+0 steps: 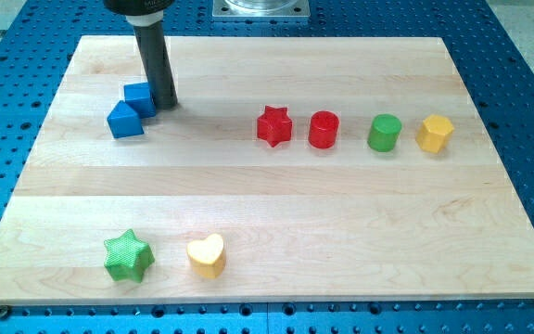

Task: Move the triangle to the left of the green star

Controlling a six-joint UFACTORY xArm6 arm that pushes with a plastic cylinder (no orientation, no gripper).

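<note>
The blue triangle (124, 121) lies near the view's upper left, touching a blue cube (139, 97) just above and to its right. The green star (127, 257) sits at the view's lower left, far below the triangle. My tip (165, 100) rests on the board just right of the blue cube, touching or almost touching it, and up and right of the triangle.
A yellow heart (207, 255) lies just right of the green star. A row runs across the view's right: red star (273, 126), red cylinder (324, 130), green cylinder (385, 133), yellow hexagon (435, 134). The wooden board (276, 213) is ringed by a blue perforated table.
</note>
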